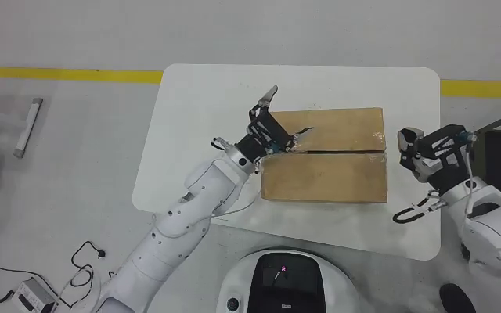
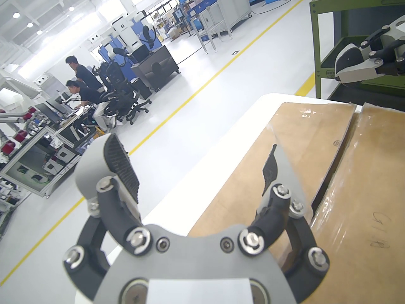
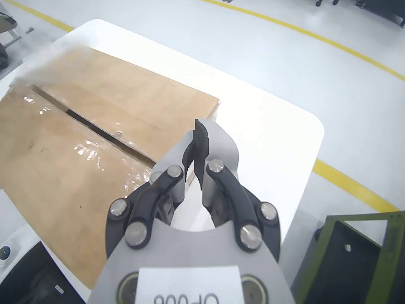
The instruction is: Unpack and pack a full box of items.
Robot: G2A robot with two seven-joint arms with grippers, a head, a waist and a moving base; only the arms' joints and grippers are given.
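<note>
Nearest to the left wrist camera is the left gripper (image 2: pixel 193 150) — its two fingers (image 2: pixel 121 162) are spread wide apart and hold nothing. From above we see this gripper (image 1: pixel 288 113) at the left end of the cardboard box (image 1: pixel 337 160). One finger lies over the far flap, close to the seam (image 1: pixel 344 151), and the other stands out past the far left corner of the box, above the table (image 1: pixel 196 117). We cannot tell if the finger over the flap touches the cardboard.

The box is on the white table, about in its middle, with its long side across the robot. Both top flaps are down and a dark narrow seam runs between them along the whole length. In the wrist views the box (image 2: pixel 364 191) (image 3: pixel 63 159) has shiny clear tape on its top.

The right gripper (image 3: pixel 199 131) has its jaws pressed together with nothing between them. It is beside the right end of the box (image 1: pixel 405 145), apart from it, over the right edge of the table (image 3: pixel 269 128). The left wrist view shows it farther off (image 2: pixel 348 64), beyond the far end of the box.

A green cart (image 3: pixel 389 254) stands just by the table on the right. On the floor are a yellow line and, well apart from the table, a grey bar (image 1: pixel 27 125).
</note>
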